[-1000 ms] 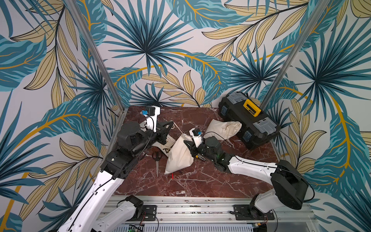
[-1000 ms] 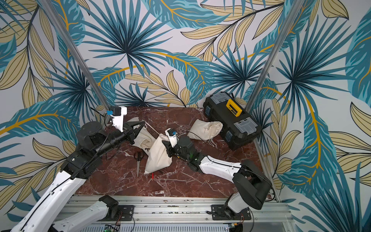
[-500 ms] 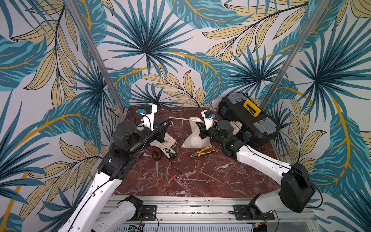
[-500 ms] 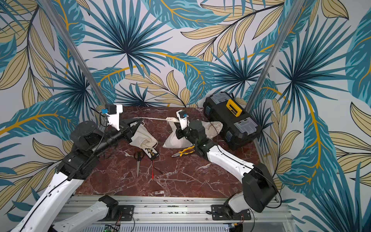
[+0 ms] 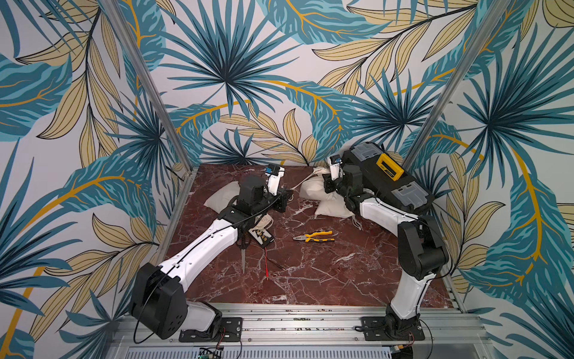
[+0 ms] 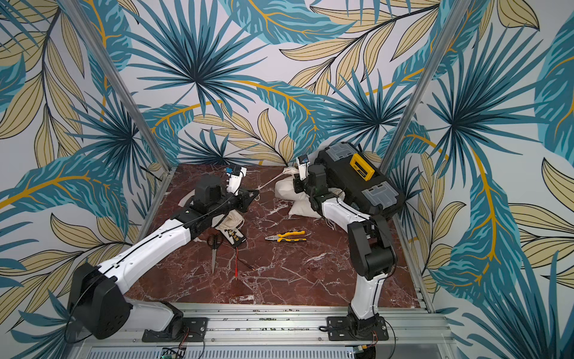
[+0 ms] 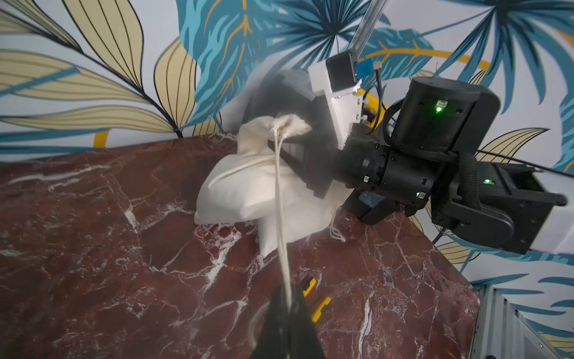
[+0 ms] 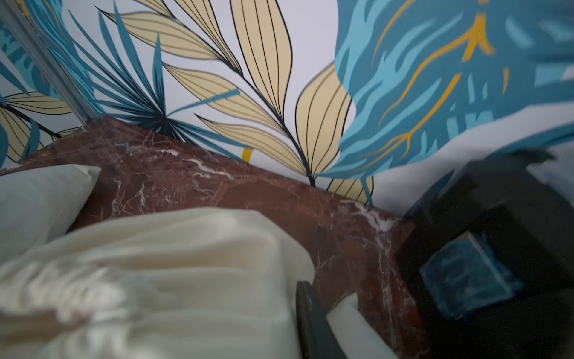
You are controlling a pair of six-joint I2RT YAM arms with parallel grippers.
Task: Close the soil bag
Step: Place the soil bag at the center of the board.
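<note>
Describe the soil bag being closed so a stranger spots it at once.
Find the black toolbox at the back right of the table. The soil bag hangs beside it from the right gripper; only its drawstring runs taut to the shut fingers of the left gripper.

Two robot arms (image 5: 202, 251) (image 5: 382, 211), three cloth bags (image 5: 222, 195) (image 5: 310, 191) (image 5: 334, 209), one at centre left and two close together at upper centre, one taut drawstring (image 7: 278, 192), one black toolbox (image 5: 388, 177), one pair of pliers (image 5: 313, 237), one pair of scissors (image 5: 243, 258), one small black meter (image 5: 263, 238) with one red lead (image 5: 266, 262).
</note>
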